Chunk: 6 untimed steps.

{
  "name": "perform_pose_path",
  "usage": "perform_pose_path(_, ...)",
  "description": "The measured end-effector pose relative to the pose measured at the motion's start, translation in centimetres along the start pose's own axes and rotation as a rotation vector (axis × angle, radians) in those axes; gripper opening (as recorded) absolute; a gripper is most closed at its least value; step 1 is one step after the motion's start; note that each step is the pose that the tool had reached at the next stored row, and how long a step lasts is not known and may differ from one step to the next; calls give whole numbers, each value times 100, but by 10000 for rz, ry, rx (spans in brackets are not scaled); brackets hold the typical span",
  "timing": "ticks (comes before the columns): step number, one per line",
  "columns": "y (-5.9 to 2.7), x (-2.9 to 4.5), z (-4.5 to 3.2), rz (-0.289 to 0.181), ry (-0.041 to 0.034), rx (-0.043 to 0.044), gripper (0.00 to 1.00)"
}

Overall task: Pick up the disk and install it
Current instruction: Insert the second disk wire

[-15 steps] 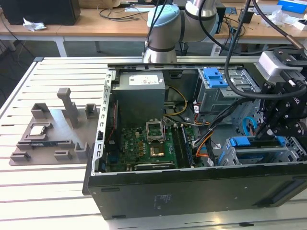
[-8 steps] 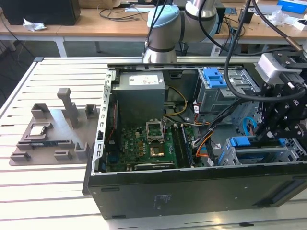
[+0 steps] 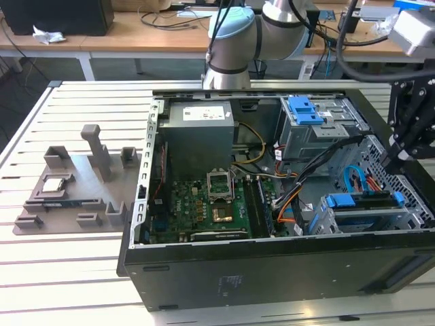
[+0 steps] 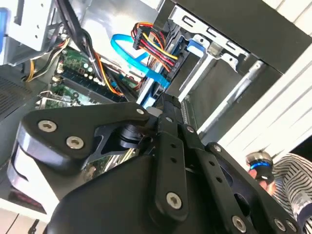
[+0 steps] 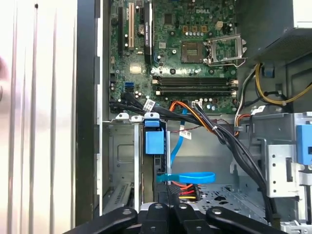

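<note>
One open computer case point(image 3: 238, 278) is lying in front of you, and inside it the lower drive cage point(image 3: 325, 221) is already holding the disk point(image 3: 360, 200), standing on edge in its blue carrier. You are hovering the gripper point(image 3: 393, 159) just above the disk's outer end; whether it is clasping the disk or released, I cannot tell. You are risking a jam if the carrier is going in crooked against the cage rails. You are also working close to the blue data cable point(image 5: 187, 177), which could get snagged or pinched.

White slatted table point(image 3: 68, 272); wooden desks point(image 3: 136, 30) behind.
</note>
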<state>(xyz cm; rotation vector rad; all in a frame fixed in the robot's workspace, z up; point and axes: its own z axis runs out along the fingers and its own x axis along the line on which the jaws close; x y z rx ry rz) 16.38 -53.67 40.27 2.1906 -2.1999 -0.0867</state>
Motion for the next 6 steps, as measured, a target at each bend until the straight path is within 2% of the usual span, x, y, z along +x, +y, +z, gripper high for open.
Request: perform_pose_path(6, 0, 0, -6, -1, -2, -1, 11)
